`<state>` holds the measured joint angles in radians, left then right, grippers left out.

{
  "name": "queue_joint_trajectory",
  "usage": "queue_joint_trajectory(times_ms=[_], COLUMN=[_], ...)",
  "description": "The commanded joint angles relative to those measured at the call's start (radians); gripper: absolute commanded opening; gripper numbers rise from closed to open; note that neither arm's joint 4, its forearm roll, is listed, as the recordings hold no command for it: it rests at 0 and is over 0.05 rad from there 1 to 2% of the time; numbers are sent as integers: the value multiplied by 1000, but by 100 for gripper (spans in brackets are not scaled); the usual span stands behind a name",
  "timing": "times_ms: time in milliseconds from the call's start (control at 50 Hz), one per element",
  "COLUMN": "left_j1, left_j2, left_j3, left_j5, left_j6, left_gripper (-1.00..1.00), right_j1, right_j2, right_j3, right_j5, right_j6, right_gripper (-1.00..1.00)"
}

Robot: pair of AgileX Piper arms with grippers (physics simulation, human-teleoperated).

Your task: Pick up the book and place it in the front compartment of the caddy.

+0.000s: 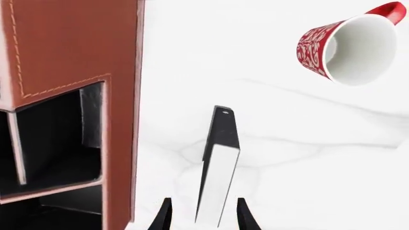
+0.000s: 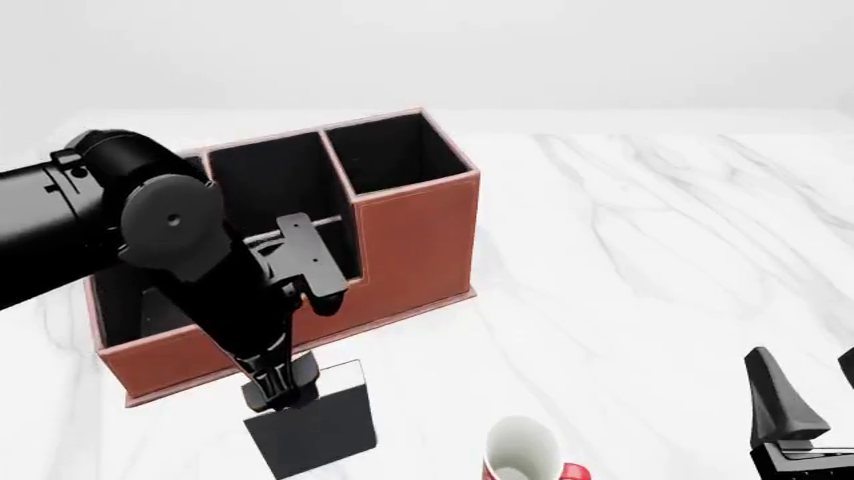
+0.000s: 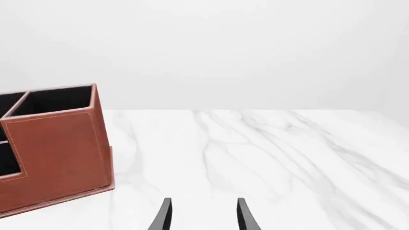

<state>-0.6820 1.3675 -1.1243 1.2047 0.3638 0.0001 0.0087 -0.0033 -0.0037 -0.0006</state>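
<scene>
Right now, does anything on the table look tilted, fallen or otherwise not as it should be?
Nothing is spilled or damaged. The book stands on its edge between the left gripper's jaws, beside the caddy, not flat. The mug is upright.

The book [image 2: 315,432] is thin, with a matte black cover and white page edges [image 1: 217,184], and stands upright just in front of the caddy [image 2: 407,240]. The caddy is a reddish-brown, stitched organizer with black-lined cells and a stepped outline, standing on the white marble table.
</scene>
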Motion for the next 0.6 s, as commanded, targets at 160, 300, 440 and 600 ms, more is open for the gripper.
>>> queue_joint_trajectory(times_ms=[160, 300, 440, 600], left_j1=[-32, -34, -22, -42], left_j2=[23, 34, 50, 77], left_j3=[27, 44, 59, 77], left_j5=[-26, -45, -70, -99], left_j6=[-27, -27, -17, -39], left_gripper=[100, 100, 100, 100], right_j1=[0, 0, 0, 0], right_j2=[-1, -1, -1, -1], right_j3=[0, 0, 0, 0], right_j5=[1, 1, 1, 1], right_j6=[0, 1, 0, 0], right_gripper=[100, 100, 100, 100])
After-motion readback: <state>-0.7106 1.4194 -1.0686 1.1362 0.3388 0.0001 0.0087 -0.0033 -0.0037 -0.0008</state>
